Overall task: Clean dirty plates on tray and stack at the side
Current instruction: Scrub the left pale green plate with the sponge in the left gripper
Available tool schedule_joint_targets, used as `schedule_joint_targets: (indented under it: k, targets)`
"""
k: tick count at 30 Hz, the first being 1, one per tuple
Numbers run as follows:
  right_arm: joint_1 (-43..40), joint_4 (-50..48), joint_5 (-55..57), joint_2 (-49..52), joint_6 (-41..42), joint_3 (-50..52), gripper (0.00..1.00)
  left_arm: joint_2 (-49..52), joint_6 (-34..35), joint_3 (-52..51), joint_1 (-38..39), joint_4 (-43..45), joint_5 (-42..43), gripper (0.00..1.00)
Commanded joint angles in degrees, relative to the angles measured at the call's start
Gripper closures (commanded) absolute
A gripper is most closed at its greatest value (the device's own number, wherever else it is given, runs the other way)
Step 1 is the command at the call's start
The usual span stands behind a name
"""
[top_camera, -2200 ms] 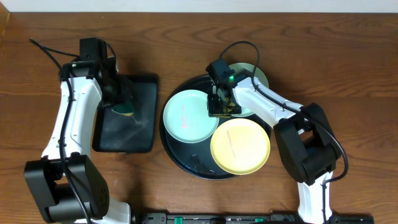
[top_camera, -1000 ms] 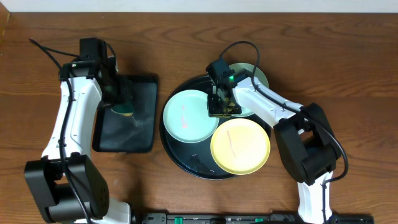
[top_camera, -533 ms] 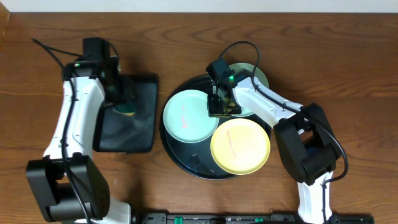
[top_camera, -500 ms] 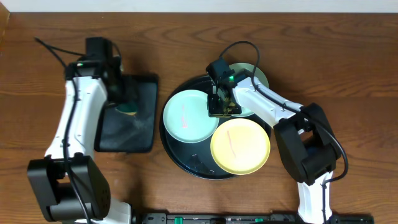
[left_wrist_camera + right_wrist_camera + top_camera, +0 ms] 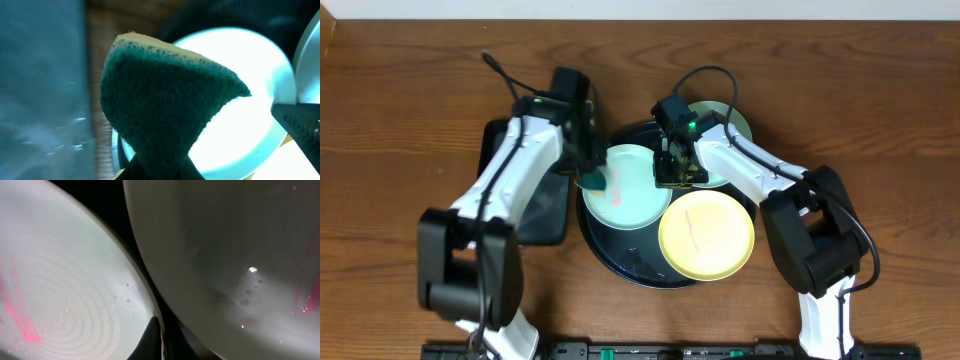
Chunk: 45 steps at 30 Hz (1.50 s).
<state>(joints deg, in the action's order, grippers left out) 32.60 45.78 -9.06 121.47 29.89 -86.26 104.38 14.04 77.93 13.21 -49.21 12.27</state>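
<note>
A: Brown wooden table (image 5: 400,120). The round black tray (image 5: 620,265) sits at its centre. A mint plate (image 5: 630,195) lies at the tray's left side, streaked with red smears.

B: The left gripper (image 5: 588,170) is clamped on a green sponge (image 5: 165,100) at that plate's left rim. The right gripper (image 5: 672,175) is pinched together, tips down between it and the second mint plate (image 5: 240,255).

A: Step: scrubbing the first plate. The next move likely calls for pressing the sponge down and sweeping it across the smears. The yellow plate (image 5: 708,235) at the tray's near edge waits.

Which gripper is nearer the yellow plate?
Right. The right gripper is just off the upper-left rim of the yellow plate in the overhead view. The left gripper, shut on the sponge, is at the far left edge of the left mint plate.
</note>
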Motion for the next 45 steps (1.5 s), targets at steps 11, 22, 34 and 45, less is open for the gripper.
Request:
schedule_joint_targets:
  k: [11,22,34,45]
  targets:
    - [0.8,-0.3,1.5,1.0,-0.2,-0.6,0.99,10.9,4.2,-0.3,4.6,2.0,6.2,0.93]
    - [0.8,-0.1,1.5,1.0,-0.2,-0.6,0.99,12.8,4.7,1.1,3.9,7.6,5.6,0.93]
    - [0.8,-0.1,1.5,1.0,-0.2,-0.6,0.99,12.8,4.6,1.6,1.6,6.9,2.9,0.93]
    - [0.8,-0.1,1.5,1.0,-0.2,-0.6,0.99,12.8,-4.0,1.6,3.1,0.7,16.5,0.93]
